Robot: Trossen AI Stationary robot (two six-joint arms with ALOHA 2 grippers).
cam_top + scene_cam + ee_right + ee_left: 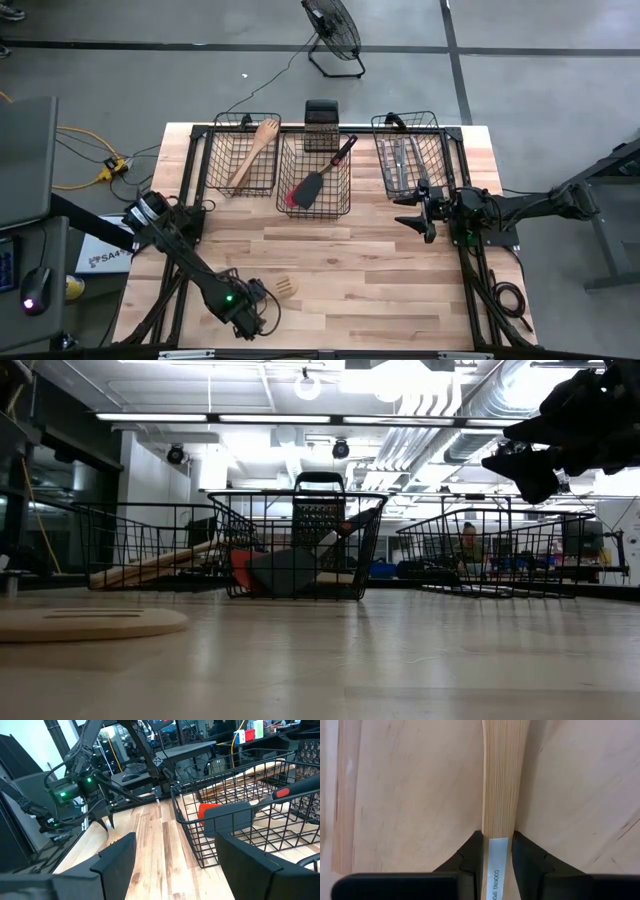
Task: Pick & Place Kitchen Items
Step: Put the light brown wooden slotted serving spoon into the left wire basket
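Note:
A pale wooden utensil with a slotted head [287,288] lies flat on the table near its front left; in the low view its head [90,622] rests on the tabletop. My left gripper [498,845] points straight down over its handle and is shut on it. My right gripper [175,865] hangs open and level at the table's right side [418,214], touching nothing. A wooden spoon [252,152] lies in the left basket. A black and red spatula [318,180] is in the middle one, and silver cutlery [400,165] in the right one. My left gripper pinches the wooden utensil's handle [503,822] between its two fingers [470,851], one on each long side, at a white label. The fingers come from above, pointing down, and lie across the handle. The utensil lies on the table.
Three black wire baskets stand in a row along the far edge: left [215,160], middle [283,195], right [440,150]. A black grater-like object [321,125] stands in the back of the middle basket. Bare wood [360,280] lies between the arms.

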